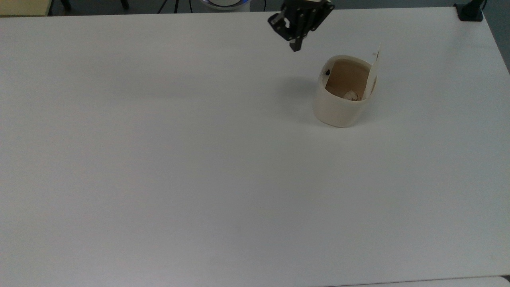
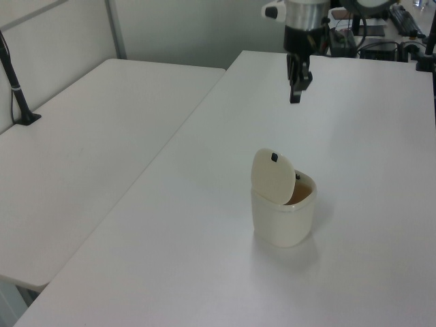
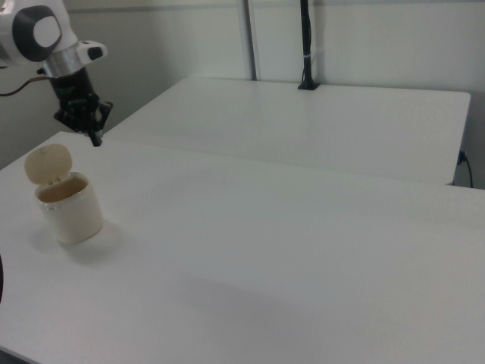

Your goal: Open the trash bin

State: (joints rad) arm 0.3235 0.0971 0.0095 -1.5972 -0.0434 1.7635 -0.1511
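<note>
Trash bin (image 1: 338, 107) on table (image 1: 159, 159), toward top view's upper right. Lid (image 2: 272, 177) upright, tan inside exposed; opening looks done. Gripper (image 1: 295, 47) raised clear of bin, holds nothing; fingers apparently together, hard to confirm.

No readable text, labels or numbers anywhere.

Open air is surrounding the gripper (image 1: 297, 46) on all sides; the trash bin (image 1: 342, 101), its raised lid (image 2: 272, 176) standing upright, is sitting well below its fingertips.
</note>
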